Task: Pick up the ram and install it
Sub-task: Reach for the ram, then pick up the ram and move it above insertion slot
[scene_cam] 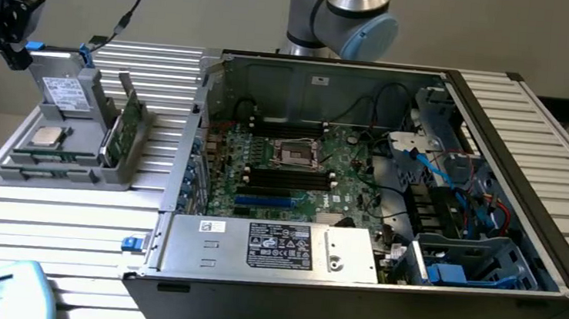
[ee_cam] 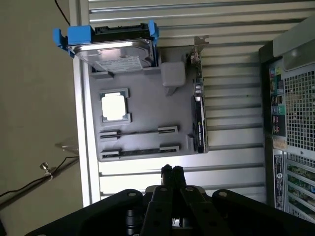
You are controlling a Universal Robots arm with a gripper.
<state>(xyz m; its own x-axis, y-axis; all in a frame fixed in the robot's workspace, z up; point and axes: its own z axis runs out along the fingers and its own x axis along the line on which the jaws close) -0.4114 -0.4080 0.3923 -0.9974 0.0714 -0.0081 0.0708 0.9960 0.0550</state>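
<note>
Gripper (scene_cam: 11, 57), black and two-fingered, hangs at the far left of the exterior view, above the front part of a grey plastic parts tray (scene_cam: 15, 176). It is well apart from everything on the tray. In the wrist view the gripper (ee_cam: 172, 171) has both fingers pressed together with nothing between them. It is poised over the front part of the tray (ee_cam: 142, 105).

Tray contents, from the exterior view's left:
- A silver hard drive in a blue plastic caddy (scene_cam: 64, 94) (ee_cam: 118, 54) leans up at the tray's back.
- A square silver processor chip (scene_cam: 48, 136) (ee_cam: 114, 107) lies flat in its recess.
- The ram (scene_cam: 111, 140) (ee_cam: 199, 125), a long thin dark-green stick, stands on edge in a holder at the tray's front. No part of the gripper touches it.
- A wider green circuit board with a metal bracket (scene_cam: 131, 115) (ee_cam: 197, 66) stands upright along the tray side nearest the computer.

Further right, an open black desktop computer case (scene_cam: 532, 150) lies on its side on the table (scene_cam: 73, 218).
- A green motherboard (scene_cam: 307, 200) lies flat inside, with long black memory slots (scene_cam: 288, 178) near its middle.
- A silver power supply box with a black label (scene_cam: 267, 245) sits at the near edge.
- Blue and red cables (scene_cam: 468, 183) run at the case's right.

The grey and pale-blue robot arm (scene_cam: 343, 14) rises behind the case.
</note>
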